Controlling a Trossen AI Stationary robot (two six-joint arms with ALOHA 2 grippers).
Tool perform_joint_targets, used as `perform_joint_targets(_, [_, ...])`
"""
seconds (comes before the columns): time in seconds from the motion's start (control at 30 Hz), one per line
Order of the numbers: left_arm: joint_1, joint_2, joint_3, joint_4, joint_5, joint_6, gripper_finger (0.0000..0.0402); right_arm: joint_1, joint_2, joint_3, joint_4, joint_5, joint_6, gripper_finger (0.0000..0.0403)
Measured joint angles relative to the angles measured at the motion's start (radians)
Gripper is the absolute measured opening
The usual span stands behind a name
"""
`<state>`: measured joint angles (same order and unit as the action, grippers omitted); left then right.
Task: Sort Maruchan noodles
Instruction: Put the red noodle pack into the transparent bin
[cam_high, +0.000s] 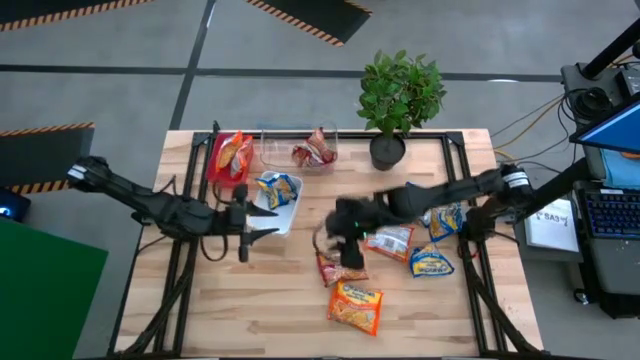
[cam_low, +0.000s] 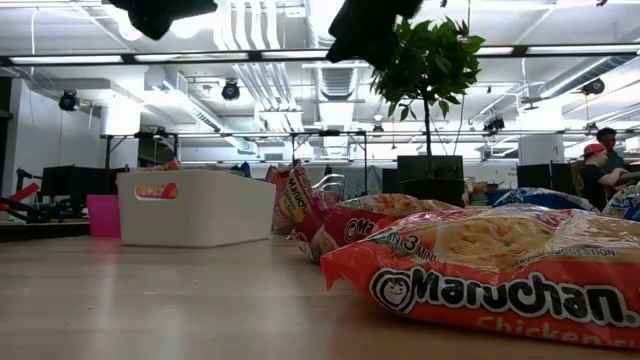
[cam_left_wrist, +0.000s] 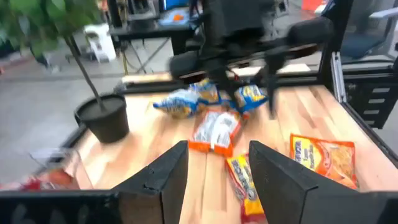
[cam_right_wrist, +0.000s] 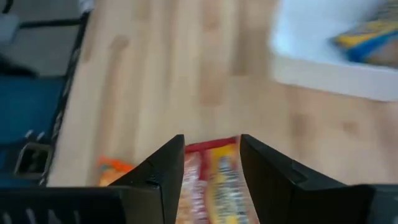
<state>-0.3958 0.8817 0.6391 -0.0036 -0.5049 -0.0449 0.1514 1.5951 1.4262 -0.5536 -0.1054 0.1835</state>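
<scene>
Several Maruchan packets lie flat on the table's right half: a red-brown one (cam_high: 333, 269), an orange one (cam_high: 356, 306), a silvery one (cam_high: 390, 240) and three blue-and-yellow ones (cam_high: 432, 263) (cam_high: 446, 220). My right gripper (cam_high: 347, 250) hovers open above the red-brown packet (cam_right_wrist: 211, 177), which shows on the table between its fingers without touching them. In the low view it stays high (cam_low: 365, 30) and nothing hangs below it. My left gripper (cam_high: 252, 233) is open and empty near the white tray (cam_high: 290, 215), facing the packets (cam_left_wrist: 216, 130).
At the far edge stand a red tray (cam_high: 215, 160) with an orange packet, a clear tray (cam_high: 275, 152) with a red-brown packet, and a potted plant (cam_high: 388, 150). The white tray holds a blue-and-yellow packet (cam_high: 278, 188). Bare wood lies along the near left.
</scene>
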Motion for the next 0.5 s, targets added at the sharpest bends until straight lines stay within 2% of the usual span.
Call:
perform_joint_targets(0.07, [0.0,0.035,0.01,0.001,0.004,-0.057,0.0153,0.032,0.0,-0.057,0.064,0.001,0.014,0.0144])
perform_joint_targets(0.27, [-0.005,0.142,0.047,-0.009,0.112,-0.169,0.0158,0.105,0.002,-0.26,0.297,0.038,0.06,0.0144])
perform_joint_targets(0.5, [-0.035,0.295,0.092,-0.008,0.134,-0.235,0.0205,0.158,-0.003,-0.428,0.521,0.136,0.137,0.0144])
